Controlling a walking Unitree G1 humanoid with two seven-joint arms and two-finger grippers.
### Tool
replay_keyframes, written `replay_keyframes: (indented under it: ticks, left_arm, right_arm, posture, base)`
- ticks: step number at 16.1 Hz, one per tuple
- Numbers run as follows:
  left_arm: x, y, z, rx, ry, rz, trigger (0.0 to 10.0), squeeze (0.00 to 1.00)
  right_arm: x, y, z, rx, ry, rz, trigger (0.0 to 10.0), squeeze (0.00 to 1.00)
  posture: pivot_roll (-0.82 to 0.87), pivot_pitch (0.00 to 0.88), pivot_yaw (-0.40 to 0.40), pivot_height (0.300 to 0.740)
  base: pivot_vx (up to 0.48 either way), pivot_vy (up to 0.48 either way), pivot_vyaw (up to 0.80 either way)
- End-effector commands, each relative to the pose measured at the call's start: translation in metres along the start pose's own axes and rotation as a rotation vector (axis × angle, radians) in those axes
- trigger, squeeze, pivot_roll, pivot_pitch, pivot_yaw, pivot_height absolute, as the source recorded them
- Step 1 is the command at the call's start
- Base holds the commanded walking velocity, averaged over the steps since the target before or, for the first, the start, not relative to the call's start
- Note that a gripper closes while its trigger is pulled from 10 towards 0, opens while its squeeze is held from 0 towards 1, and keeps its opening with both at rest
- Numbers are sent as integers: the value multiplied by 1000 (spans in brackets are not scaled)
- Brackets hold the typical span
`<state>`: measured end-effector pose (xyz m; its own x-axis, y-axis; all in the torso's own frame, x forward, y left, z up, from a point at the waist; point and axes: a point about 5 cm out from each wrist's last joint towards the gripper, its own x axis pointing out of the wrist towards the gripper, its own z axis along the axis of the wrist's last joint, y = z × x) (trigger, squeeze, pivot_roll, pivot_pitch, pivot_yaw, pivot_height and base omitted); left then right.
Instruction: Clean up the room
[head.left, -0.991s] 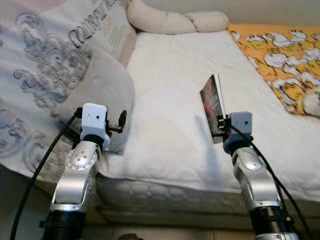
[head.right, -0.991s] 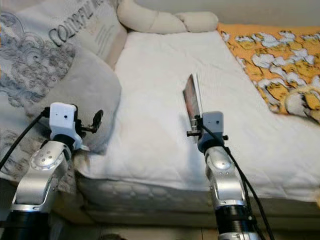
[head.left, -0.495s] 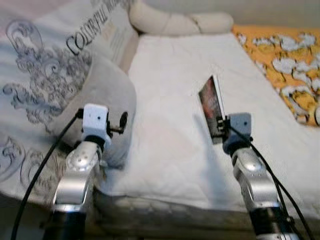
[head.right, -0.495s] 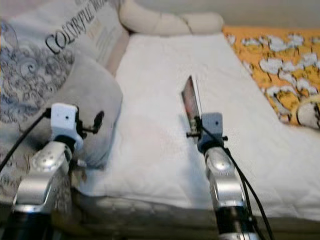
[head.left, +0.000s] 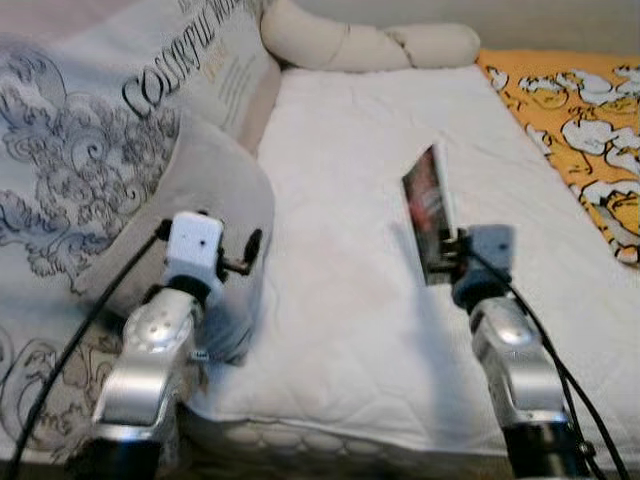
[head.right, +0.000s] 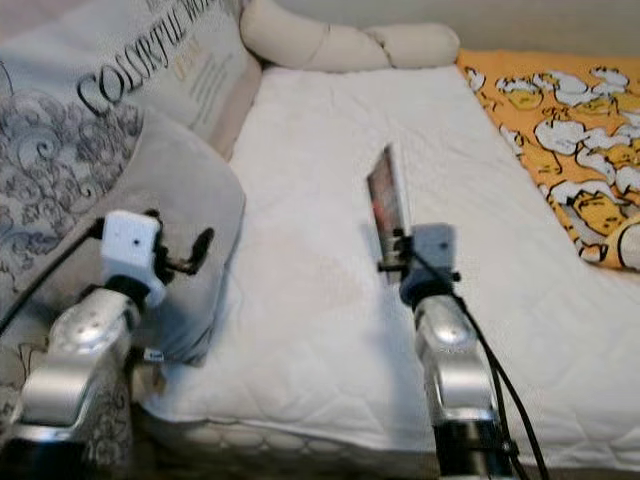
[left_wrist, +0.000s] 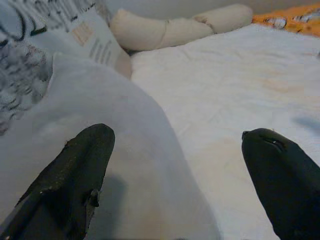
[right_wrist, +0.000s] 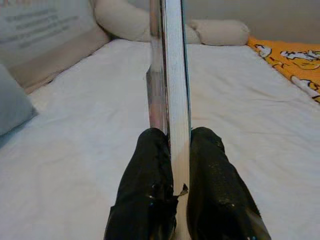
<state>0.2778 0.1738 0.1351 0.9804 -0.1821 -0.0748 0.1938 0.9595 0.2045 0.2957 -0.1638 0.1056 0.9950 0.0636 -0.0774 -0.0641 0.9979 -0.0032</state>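
A thin book (head.left: 430, 215) with a dark red cover stands on edge above the white bed (head.left: 350, 150), held upright. My right gripper (right_wrist: 176, 150) is shut on the book (right_wrist: 170, 75), one finger on each cover. My left gripper (left_wrist: 175, 165) is open, held over a grey pillow (head.left: 205, 190) at the bed's left edge, with nothing between its fingers (left_wrist: 80, 170).
A large patterned pillow (head.left: 90, 130) with printed lettering lies at the left. A cream bolster (head.left: 370, 45) runs along the head of the bed. An orange blanket with white figures (head.left: 570, 100) covers the right side. The mattress front edge (head.left: 330, 440) is close below.
The whole view has shifted, so the camera has moved closer over the bed. Both grippers have moved with it and the book stays in the right one.
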Motion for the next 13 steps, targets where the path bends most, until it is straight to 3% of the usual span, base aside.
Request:
replay_keyframes:
  ticks: [1,2,3,5,6,7,11,13]
  left_arm:
    - [-4,-2,-1,9,11,-33,10000,0]
    - [-5,-3,-1,13,16,-49,10000,0]
    - [-4,-7,-4,29,39,-113,10000,0]
    - [-4,-11,-8,46,97,-239,10000,0]
    - [-4,-11,-8,51,103,-249,10000,0]
    - [-10,-14,-15,51,154,-342,10000,0]
    - [-28,-16,-21,53,257,-551,10000,0]
    - [-35,-13,-21,74,285,-587,10000,0]
  right_arm:
    - [1,7,12,50,-48,43,10000,0]
    - [1,7,12,60,-46,50,10000,0]
    - [11,8,10,112,-9,85,10000,0]
    - [37,11,8,278,111,104,10000,0]
    - [39,12,7,292,120,108,10000,0]
    - [54,19,4,404,201,173,10000,0]
    - [71,25,-6,582,360,312,10000,0]
    - [71,26,-12,623,406,312,10000,0]
  posture:
    - [34,0,43,740]
    - [33,0,46,740]
    - [34,0,65,740]
    - [49,0,82,740]
    - [49,0,82,740]
    - [63,0,100,740]
    - [96,0,116,740]
    - [140,0,101,740]
  base:
    - [0,0,0]
    - [0,0,0]
    - [0,0,0]
    - [0,0,0]
    - [0,0,0]
    - [0,0,0]
    - [0,0,0]
    - [0,0,0]
